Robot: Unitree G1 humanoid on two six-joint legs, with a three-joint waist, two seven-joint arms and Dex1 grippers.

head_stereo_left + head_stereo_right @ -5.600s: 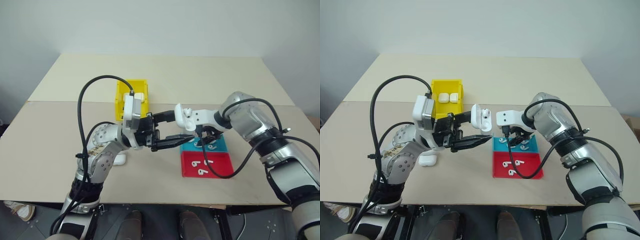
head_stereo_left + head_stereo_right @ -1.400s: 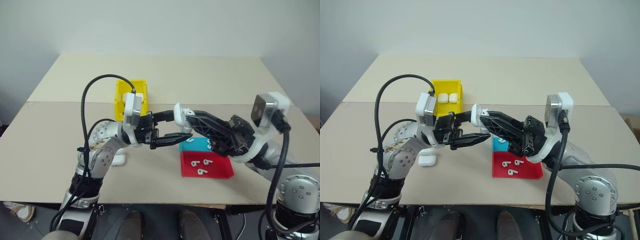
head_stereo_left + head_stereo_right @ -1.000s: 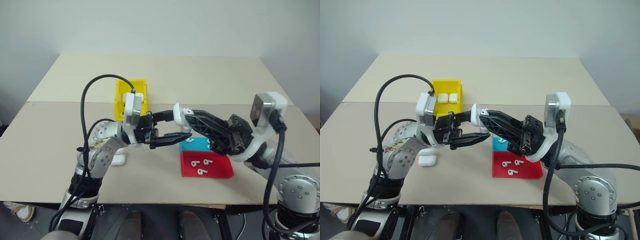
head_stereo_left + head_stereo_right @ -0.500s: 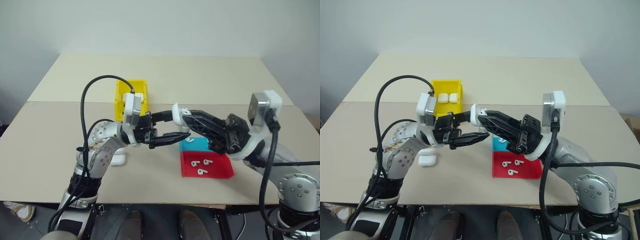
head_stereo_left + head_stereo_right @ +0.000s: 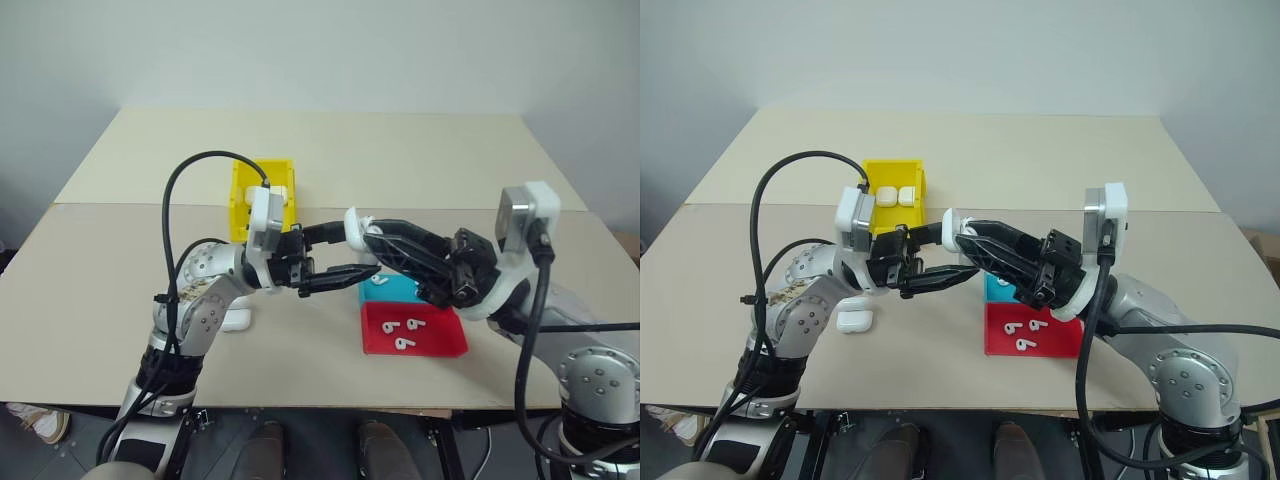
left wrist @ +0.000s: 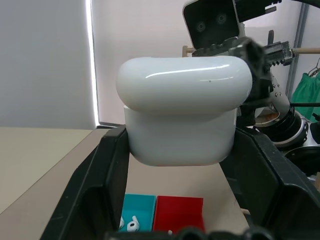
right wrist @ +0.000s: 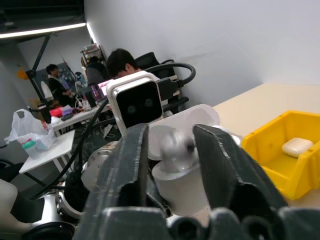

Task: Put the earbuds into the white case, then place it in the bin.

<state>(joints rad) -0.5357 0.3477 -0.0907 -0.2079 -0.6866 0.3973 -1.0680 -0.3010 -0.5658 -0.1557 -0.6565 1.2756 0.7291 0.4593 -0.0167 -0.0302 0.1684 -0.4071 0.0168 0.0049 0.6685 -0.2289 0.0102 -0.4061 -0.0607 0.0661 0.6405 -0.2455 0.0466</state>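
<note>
Holding the small glossy white rounded case (image 6: 183,112) up over the table (image 5: 400,150), your L gripper (image 5: 345,252) is clamped on its body; lid is at the top in L wrist view. R gripper (image 5: 962,238) meets it from the opposite side, black fingers (image 7: 220,165) astride the case w/ a tiny white earbud (image 7: 172,145) between them; can't tell if it's gripped or let go. More earbuds lie in shallow blue tray (image 5: 398,290) & shallow red tray (image 5: 415,330) below; bright yellow plastic bin (image 5: 892,190) behind holds two identical cases.
</note>
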